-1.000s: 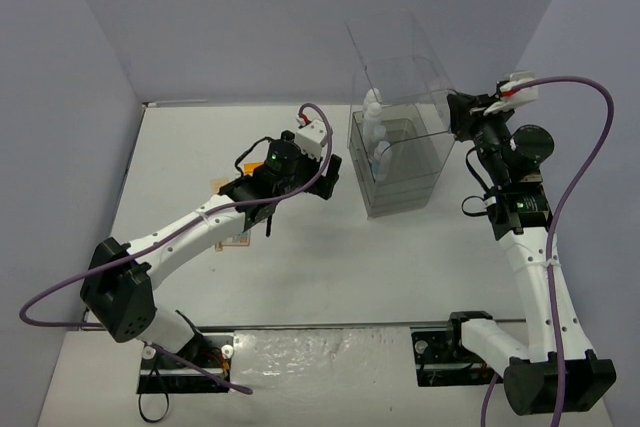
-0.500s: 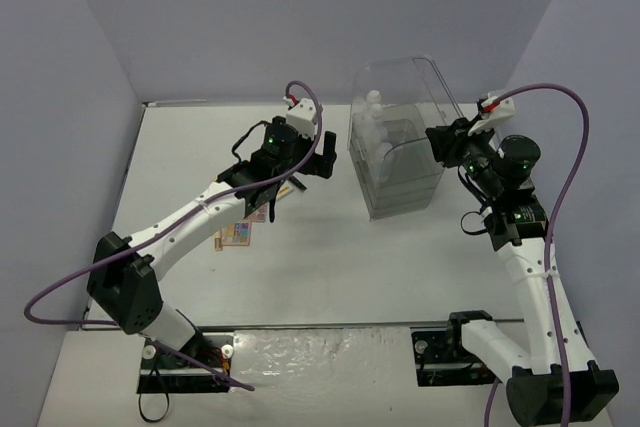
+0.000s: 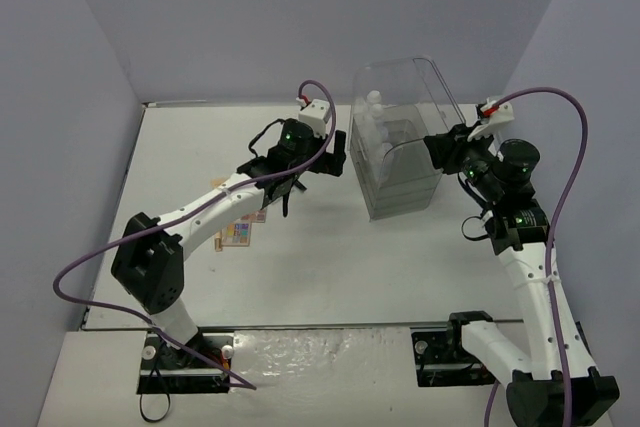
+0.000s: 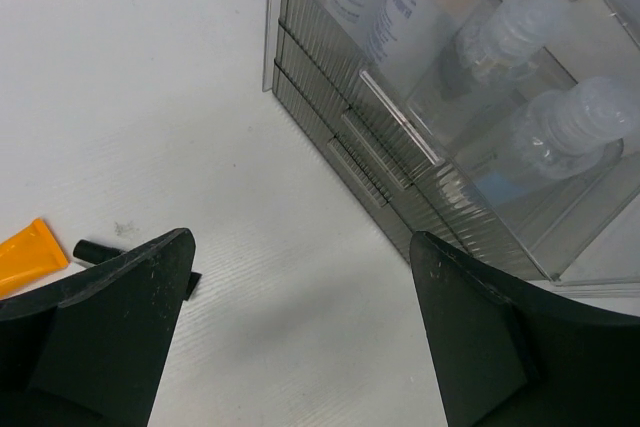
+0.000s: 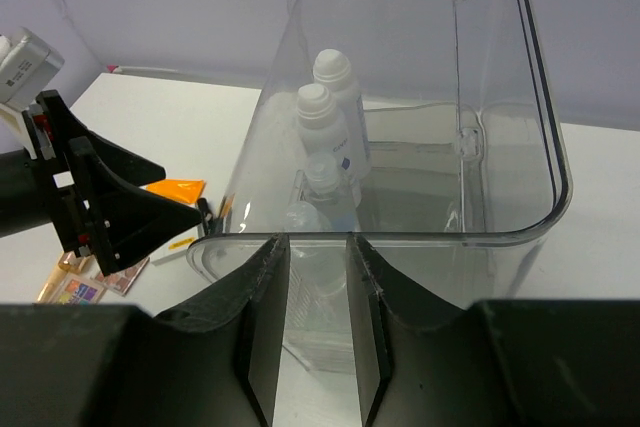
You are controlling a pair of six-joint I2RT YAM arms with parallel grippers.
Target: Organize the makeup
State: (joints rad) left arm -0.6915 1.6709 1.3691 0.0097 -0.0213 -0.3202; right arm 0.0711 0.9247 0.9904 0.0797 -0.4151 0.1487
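Clear plastic case (image 3: 400, 162) holds the white bottles (image 5: 335, 117) upright, so the right pincer (image 5: 316, 247) sits at its lid, fingers a little apart, while the left pincer (image 4: 300, 242) hangs spread wide and empty near the orange tube (image 4: 25, 257) outside.

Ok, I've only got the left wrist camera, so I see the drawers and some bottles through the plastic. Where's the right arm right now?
Observer: The right gripper is on the right side of the clear case, across from you. Its jaws are slightly apart at the rim of the lid.
Operator: Is that lid open or down?
Observer: It's tipped up, arching over the case, and the top compartment is open toward the right arm.
Operator: Any makeup out on the table that I can't see?
Observer: Yes, an eyeshadow palette lies flat on the table beside the left arm, behind your camera.
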